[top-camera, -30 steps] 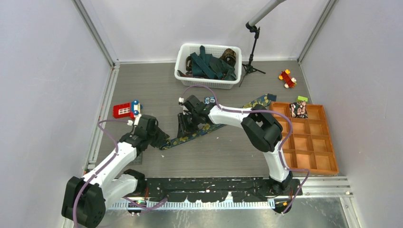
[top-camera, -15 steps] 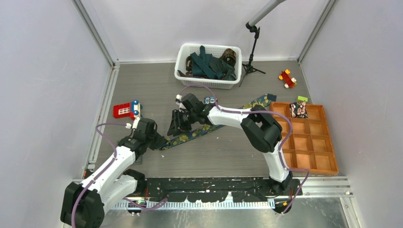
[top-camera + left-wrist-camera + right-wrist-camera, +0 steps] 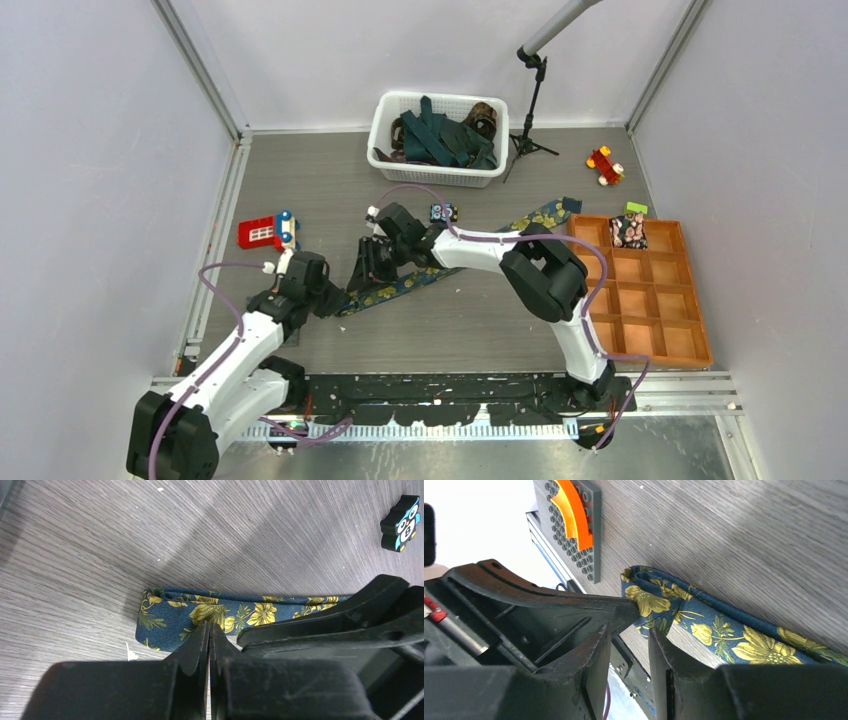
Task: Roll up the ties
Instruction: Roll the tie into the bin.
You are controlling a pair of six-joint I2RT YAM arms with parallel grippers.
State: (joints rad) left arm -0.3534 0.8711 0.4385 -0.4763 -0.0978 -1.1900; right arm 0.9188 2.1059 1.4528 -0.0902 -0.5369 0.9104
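Left end effector [image 3: 209, 635] is clenched at the near-left folded end of the navy floral tie [image 3: 405, 285], and I can't tell if it holds fabric. Right end effector [image 3: 630, 630] sits released just beside it, so fingers could clash or the fold could slip. Tie runs diagonally toward the orange tray [image 3: 690, 300]; bare worktop [image 3: 450, 330] on its near side.
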